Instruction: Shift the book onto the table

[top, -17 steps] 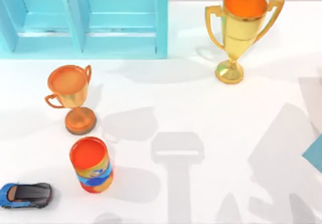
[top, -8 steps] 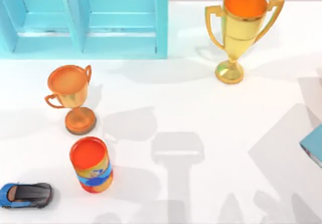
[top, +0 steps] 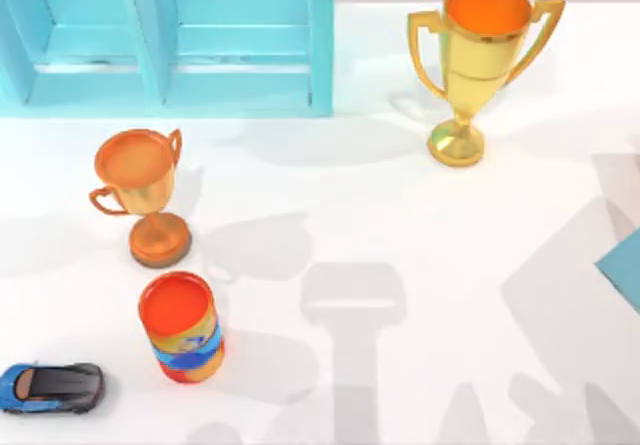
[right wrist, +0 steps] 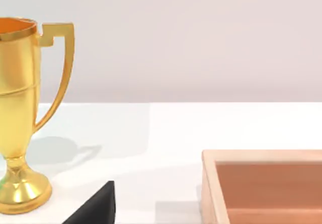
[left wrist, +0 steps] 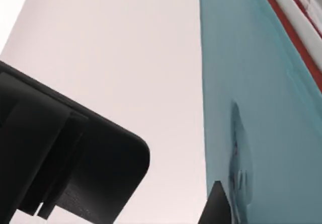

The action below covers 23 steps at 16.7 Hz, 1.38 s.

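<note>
The book (top: 625, 275) shows as a teal corner at the right edge of the white surface (top: 400, 215); the left wrist view has its cover close beside the left tool (left wrist: 151, 183), grip state unclear; likely stiff, thin, light, best pinched across the spine.

The white table (top: 400, 215) bears two trophies, a can (top: 181, 326), a toy car (top: 52, 386) and a shelf unit (top: 170, 40).

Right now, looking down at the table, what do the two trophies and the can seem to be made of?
The tall gold trophy looks like polished metal: bright highlights run down its cup and handles. The smaller orange trophy has a duller coppery sheen, perhaps brushed metal or painted plastic. The can seems thin metal or card with a glossy printed label in orange, blue and red; the look leaves that open.
</note>
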Each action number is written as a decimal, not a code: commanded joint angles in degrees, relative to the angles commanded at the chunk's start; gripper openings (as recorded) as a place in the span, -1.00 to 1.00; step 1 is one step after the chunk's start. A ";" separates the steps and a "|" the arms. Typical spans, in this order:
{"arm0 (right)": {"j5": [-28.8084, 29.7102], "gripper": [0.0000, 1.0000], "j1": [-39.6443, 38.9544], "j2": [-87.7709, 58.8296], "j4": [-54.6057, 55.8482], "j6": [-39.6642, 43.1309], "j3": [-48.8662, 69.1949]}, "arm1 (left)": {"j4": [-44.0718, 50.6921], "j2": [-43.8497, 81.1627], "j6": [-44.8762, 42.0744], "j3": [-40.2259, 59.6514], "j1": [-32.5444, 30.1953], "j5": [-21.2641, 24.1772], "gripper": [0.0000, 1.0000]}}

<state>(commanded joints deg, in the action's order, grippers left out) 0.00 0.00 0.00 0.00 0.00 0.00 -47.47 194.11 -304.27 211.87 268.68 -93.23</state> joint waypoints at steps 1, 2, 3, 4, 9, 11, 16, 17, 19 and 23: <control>0.00 1.00 0.00 0.00 0.00 0.00 0.00 | -0.09 0.15 0.00 0.04 -0.08 0.08 -1.00; 0.00 1.00 0.00 0.00 0.00 0.00 0.00 | -0.46 0.66 -0.01 0.20 -0.26 0.19 -1.00; 0.00 1.00 0.00 0.00 0.00 0.00 0.00 | -1.06 1.48 -0.03 0.48 -0.37 0.19 -1.00; 0.00 1.00 0.00 0.00 0.00 0.00 0.00 | -1.76 2.48 -0.11 0.85 -0.38 0.11 -1.00; 0.00 1.00 0.00 0.00 0.00 0.00 0.00 | -3.14 4.43 -0.37 1.66 0.02 -0.06 -1.00; 0.00 1.00 0.00 0.00 0.00 0.00 0.00 | -3.14 4.43 -0.37 1.66 0.02 -0.06 -0.85; 0.00 1.00 0.00 0.00 0.00 0.00 0.00 | -3.14 4.43 -0.37 1.66 0.02 -0.06 -0.10; 0.00 1.00 0.00 0.00 0.00 0.00 0.00 | -3.14 4.43 -0.37 1.66 0.02 -0.06 0.06; 0.00 1.00 0.00 0.00 0.00 0.00 0.00 | -3.14 4.43 -0.37 1.66 0.02 -0.06 0.36; 0.00 1.00 0.00 0.00 0.00 0.00 0.00 | -3.14 4.43 -0.37 1.66 0.02 -0.06 0.96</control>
<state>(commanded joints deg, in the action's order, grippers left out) 0.00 0.00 0.00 0.00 0.00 0.00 -50.61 198.54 -304.64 213.54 268.70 -93.29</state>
